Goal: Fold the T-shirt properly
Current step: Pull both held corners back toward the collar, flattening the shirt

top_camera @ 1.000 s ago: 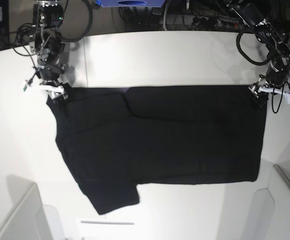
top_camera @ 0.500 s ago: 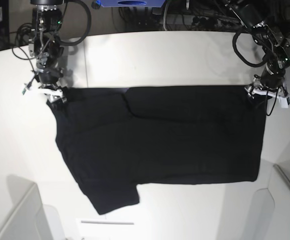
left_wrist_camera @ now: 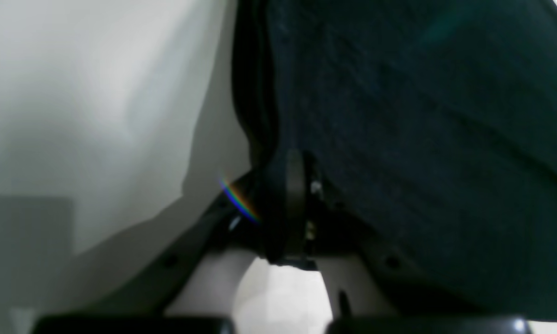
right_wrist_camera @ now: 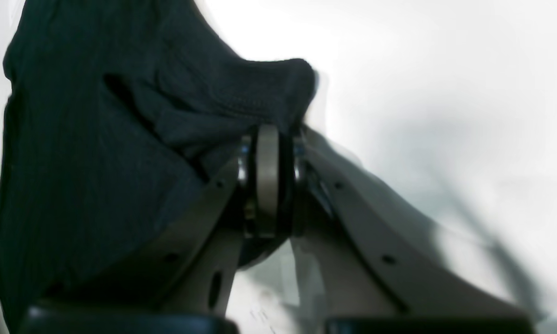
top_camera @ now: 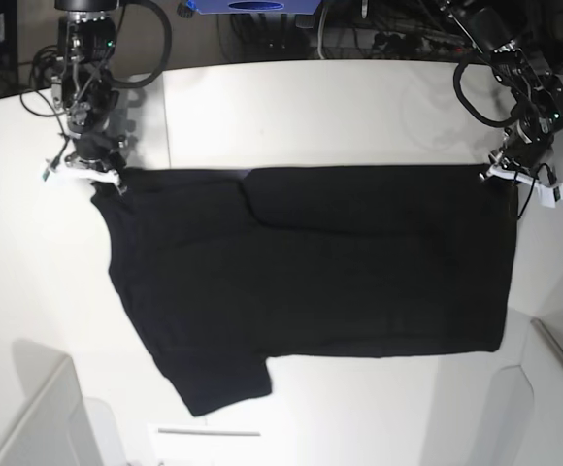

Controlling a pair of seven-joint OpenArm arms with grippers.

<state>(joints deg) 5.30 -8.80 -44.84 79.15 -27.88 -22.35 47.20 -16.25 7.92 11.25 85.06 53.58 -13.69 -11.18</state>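
Black cloth, the T-shirt (top_camera: 311, 272), lies spread flat on the white bench (top_camera: 291, 107), plain side up, one sleeve reaching toward the bench's near edge; the left tool (top_camera: 503, 176) pinches the shirt's far corner on the base view's right, jaws pressed together on the hem; the right tool (top_camera: 97, 175) pinches the opposite far corner, cloth bunched between its jaws.

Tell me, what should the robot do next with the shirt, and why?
Probably lift both far corners a little and carry them toward the near edge. The left gripper and the right gripper are each shut on a far corner of the shirt, which lies flat and spread on the table, so it looks ready to fold over.
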